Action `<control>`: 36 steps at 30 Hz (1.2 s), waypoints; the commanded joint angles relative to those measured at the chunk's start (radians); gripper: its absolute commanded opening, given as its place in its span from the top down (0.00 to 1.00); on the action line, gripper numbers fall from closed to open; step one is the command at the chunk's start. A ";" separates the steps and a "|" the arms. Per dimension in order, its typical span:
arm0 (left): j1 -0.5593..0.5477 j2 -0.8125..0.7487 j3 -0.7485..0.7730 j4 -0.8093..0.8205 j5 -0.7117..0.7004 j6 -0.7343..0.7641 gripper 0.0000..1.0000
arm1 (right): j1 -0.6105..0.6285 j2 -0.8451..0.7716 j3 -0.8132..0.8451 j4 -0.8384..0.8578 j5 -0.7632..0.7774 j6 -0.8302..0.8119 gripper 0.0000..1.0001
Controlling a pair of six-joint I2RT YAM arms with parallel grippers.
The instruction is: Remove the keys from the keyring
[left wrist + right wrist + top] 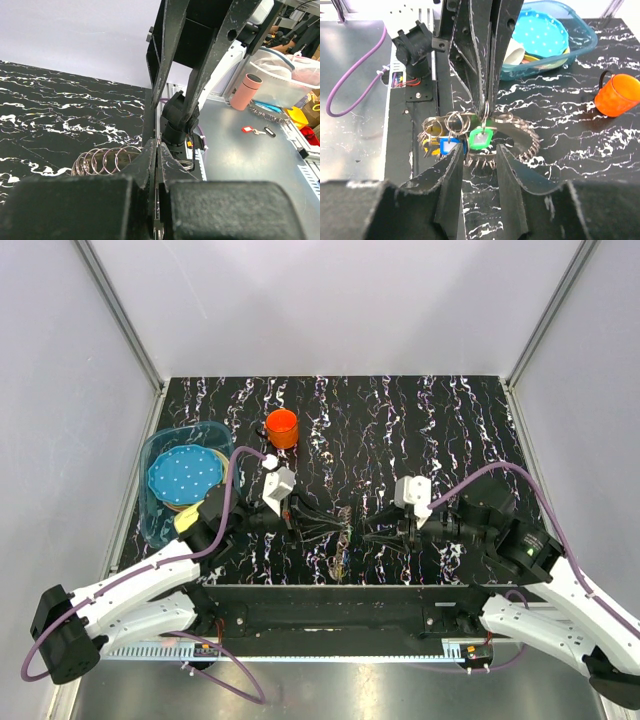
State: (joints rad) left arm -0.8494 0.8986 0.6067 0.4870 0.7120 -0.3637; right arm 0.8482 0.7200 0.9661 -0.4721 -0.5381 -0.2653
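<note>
Toothed grey keyring [527, 134] held up over the marbled table [580, 150]; green and blue keys [481, 138] at its rim.

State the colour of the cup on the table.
Orange; the cup shows best in the right wrist view.

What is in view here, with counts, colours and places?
table: one, black with white veins, under everything
cup: one, orange, far side, left of centre
tub: one, clear blue, table's left edge
plate: one, blue with white dots, inside the tub
keyring: one, grey metal, toothed rim, between the grippers
keys: three seen, green, blue and yellow heads, on loops at the keyring
tube: one, pink, off the table, seen from the left wrist
left gripper: one, black, shut on the green key's loop
right gripper: one, black, open, fingers short of the keyring's rim
</note>
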 commanded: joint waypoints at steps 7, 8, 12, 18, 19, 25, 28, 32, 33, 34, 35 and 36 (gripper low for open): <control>0.007 -0.004 0.042 0.073 0.030 0.008 1.00 | -0.001 0.064 0.011 0.125 -0.039 0.001 0.66; 0.007 -0.006 0.041 0.071 0.032 0.008 1.00 | -0.003 0.068 0.014 0.128 -0.040 0.005 0.66; 0.007 -0.010 0.039 0.070 0.030 0.011 1.00 | -0.001 0.088 0.010 0.147 -0.048 0.015 0.70; 0.009 -0.010 0.038 0.074 0.024 0.011 1.00 | -0.001 0.090 -0.003 0.151 -0.043 0.020 0.83; 0.009 -0.009 0.034 0.076 0.024 0.012 1.00 | -0.003 0.090 -0.003 0.151 -0.042 0.021 0.83; 0.013 -0.007 0.033 0.081 0.023 0.009 1.00 | -0.003 0.095 -0.015 0.150 -0.057 0.032 0.81; 0.013 -0.007 0.031 0.081 0.026 0.009 1.00 | -0.003 0.101 -0.013 0.151 -0.065 0.034 0.80; 0.016 -0.006 0.031 0.087 0.018 0.005 1.00 | -0.001 0.107 -0.012 0.151 -0.076 0.034 0.92; 0.016 -0.006 0.030 0.085 0.015 0.003 1.00 | -0.003 0.108 -0.010 0.153 -0.071 0.034 0.96; 0.016 -0.006 0.030 0.084 -0.002 0.002 1.00 | -0.001 0.110 -0.007 0.153 -0.065 0.035 1.00; 0.016 -0.007 0.022 0.085 -0.023 -0.001 1.00 | -0.001 0.111 -0.006 0.153 -0.054 0.038 1.00; 0.016 -0.015 0.013 0.099 -0.046 -0.006 1.00 | -0.001 0.111 -0.004 0.155 -0.054 0.040 1.00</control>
State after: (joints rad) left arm -0.8383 0.8993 0.6067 0.4862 0.7223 -0.3645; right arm 0.8482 0.8272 0.9535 -0.3630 -0.5922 -0.2344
